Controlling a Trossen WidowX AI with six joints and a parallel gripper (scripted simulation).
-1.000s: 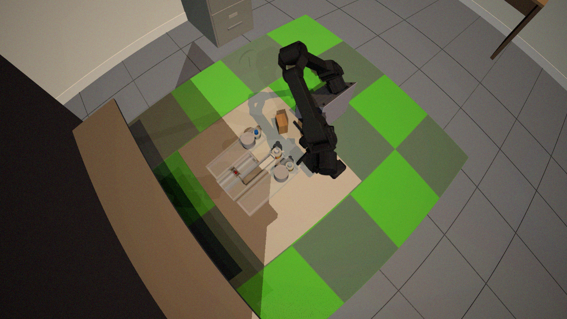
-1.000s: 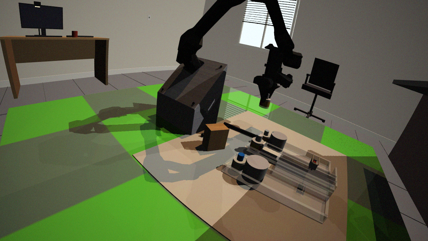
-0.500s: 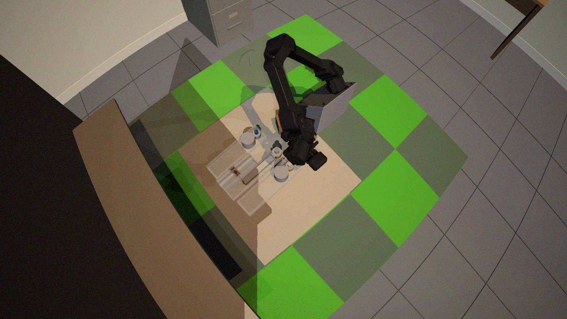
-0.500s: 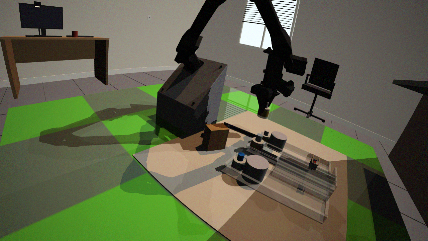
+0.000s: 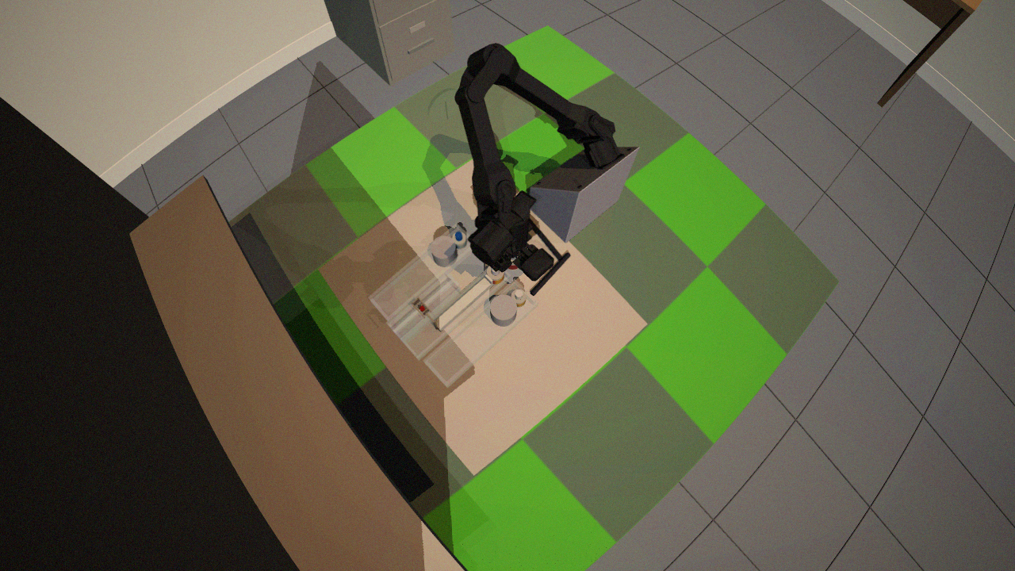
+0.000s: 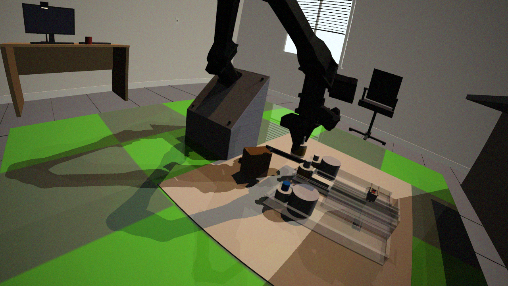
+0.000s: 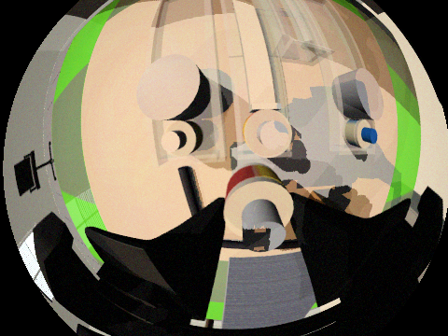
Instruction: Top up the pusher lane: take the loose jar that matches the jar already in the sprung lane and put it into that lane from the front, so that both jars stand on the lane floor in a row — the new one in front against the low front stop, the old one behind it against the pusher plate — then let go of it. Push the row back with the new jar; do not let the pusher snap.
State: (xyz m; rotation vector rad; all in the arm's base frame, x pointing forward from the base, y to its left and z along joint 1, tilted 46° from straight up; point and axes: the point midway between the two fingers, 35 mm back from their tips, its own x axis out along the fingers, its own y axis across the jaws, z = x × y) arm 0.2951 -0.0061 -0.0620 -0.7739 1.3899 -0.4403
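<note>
Arm: black [image 5: 484, 135] [image 6: 315, 46], reaching from its slanted mount [image 5: 607, 195] [image 6: 245, 133] [image 7: 268, 289] over the pale board [image 5: 553, 347] [image 6: 220, 199] [image 7: 112, 93].
Lane unit: clear-walled [image 5: 448, 384] [image 6: 383, 262] [image 7: 160, 159], on the board.
Grey cylinders: one [image 5: 503, 311] [image 6: 330, 167] [image 7: 170, 86] beside the white-capped jar [image 5: 519, 298] [image 6: 315, 160] [image 7: 192, 139], the other [image 5: 444, 250] [image 6: 303, 200] [image 7: 357, 95] beside the blue-capped jar [image 5: 459, 236] [image 6: 283, 194] [image 7: 355, 133].
Wooden block: upright [image 6: 256, 163], near the mount.
Gripper: closed on a jar [image 5: 512, 268] [image 6: 299, 149] [image 7: 259, 205].
Held jar: red-and-yellow banded [image 5: 514, 266] [image 6: 301, 149] [image 7: 247, 182], between the fingertips, grey cap towards the wrist camera; outside the lane, on the mount side of its front.
Lane jar: upright [image 5: 494, 277] [image 6: 305, 170] [image 7: 252, 135], at the front of the middle lane, near the held jar.
</note>
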